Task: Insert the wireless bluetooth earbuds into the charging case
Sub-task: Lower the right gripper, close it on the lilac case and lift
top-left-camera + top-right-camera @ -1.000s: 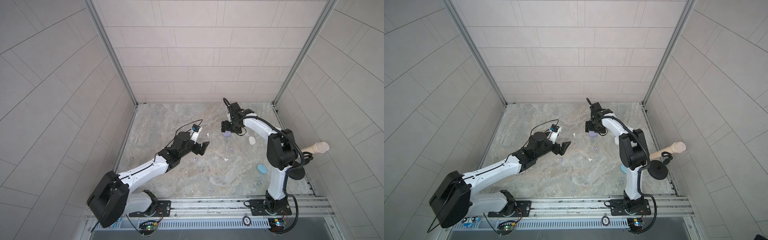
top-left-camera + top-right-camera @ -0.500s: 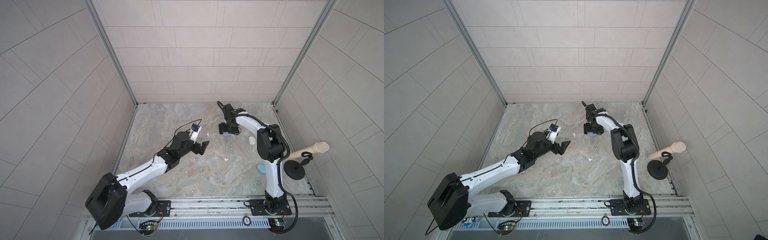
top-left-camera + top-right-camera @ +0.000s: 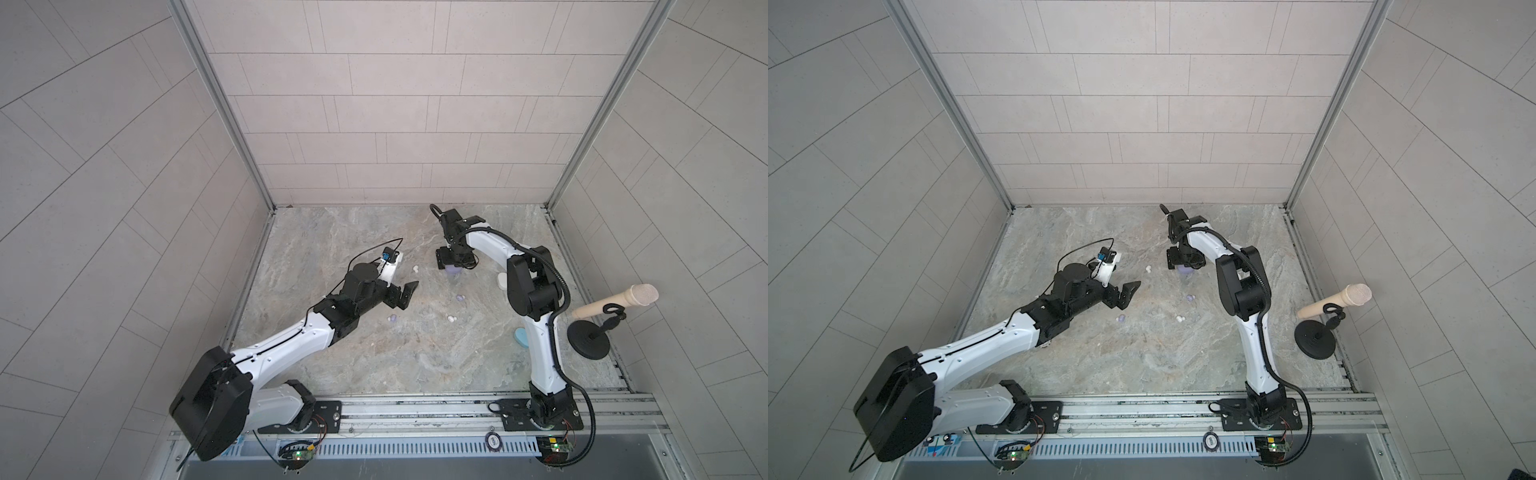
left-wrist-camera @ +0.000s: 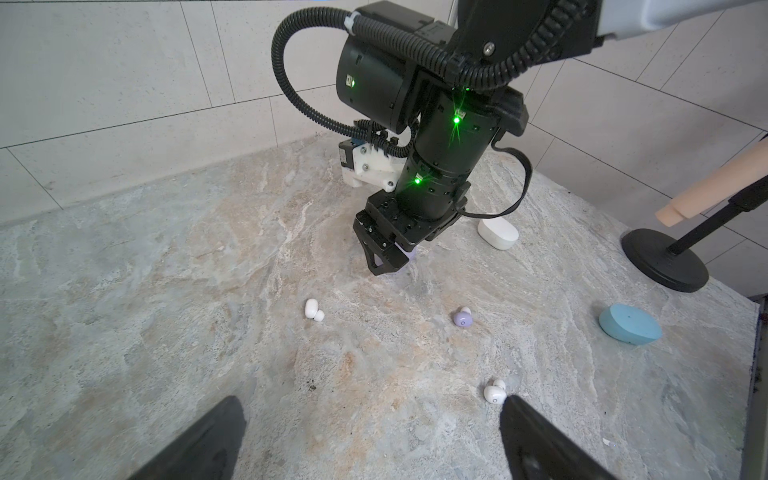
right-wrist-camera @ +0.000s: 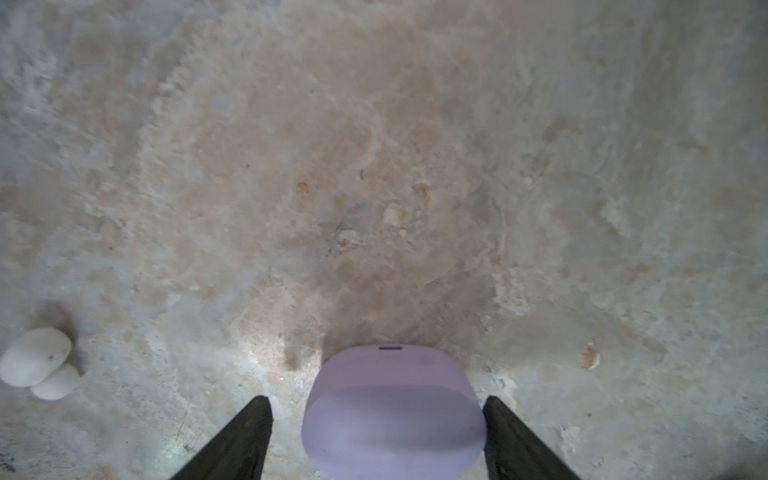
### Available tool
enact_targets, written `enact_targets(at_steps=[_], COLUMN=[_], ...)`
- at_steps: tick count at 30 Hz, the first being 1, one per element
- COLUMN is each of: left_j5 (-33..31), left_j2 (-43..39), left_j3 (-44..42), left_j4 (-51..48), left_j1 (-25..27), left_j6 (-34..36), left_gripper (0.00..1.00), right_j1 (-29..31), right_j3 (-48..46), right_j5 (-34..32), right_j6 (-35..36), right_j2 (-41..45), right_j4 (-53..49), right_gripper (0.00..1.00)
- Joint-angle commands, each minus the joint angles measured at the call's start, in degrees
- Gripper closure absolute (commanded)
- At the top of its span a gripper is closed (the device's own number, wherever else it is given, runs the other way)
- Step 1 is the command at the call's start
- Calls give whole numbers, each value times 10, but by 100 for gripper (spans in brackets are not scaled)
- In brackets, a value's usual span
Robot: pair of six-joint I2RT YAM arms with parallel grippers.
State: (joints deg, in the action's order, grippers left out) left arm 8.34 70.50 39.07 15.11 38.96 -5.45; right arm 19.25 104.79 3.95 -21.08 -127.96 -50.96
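My right gripper [image 3: 454,266] points down at the marble surface [image 3: 374,353] a little right of centre in both top views. Its fingers [image 5: 245,440] stand wide on either side of the closed lilac case [image 5: 390,411]. My wrist view shows bare marble between one finger and the case. The other finger sits right at the case's edge, touching or not I cannot tell, so nothing is clamped. My left gripper [image 4: 370,401] hovers left of centre, spread wide open and holding nothing. The earbuds lie loose on the marble between my two arms. There is a white earbud [image 3: 415,269] just left of the lilac case and a lilac earbud [image 3: 460,298] below the case. A second lilac earbud [image 3: 392,319] lies just below my left gripper in the frame, with a second white earbud [image 3: 451,319] to the right of that one. The white case [image 3: 502,280] lies right of the lilac case, beside my right arm, and the blue case [image 3: 519,337] sits lower, toward the lower right.
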Motion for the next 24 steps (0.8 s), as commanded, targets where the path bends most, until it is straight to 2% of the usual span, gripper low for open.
enact_targets(at_steps=[1, 17, 24], left_j5=[-3, -6, -1], left_j2=[-15, -21, -19], left_j3=[-4, -5, -9], left_j4=[-2, -2, 5], left_j1=[-3, -3, -3], left_j6=[7, 9, 14], left_gripper=[0, 0, 0], right_j1=[4, 4, 4], right_j3=[12, 10, -8], right_j5=[-12, -12, 0], right_j6=[7, 2, -5], right_j2=[-3, -3, 38], right_j4=[-16, -10, -10], right_gripper=[19, 35, 41])
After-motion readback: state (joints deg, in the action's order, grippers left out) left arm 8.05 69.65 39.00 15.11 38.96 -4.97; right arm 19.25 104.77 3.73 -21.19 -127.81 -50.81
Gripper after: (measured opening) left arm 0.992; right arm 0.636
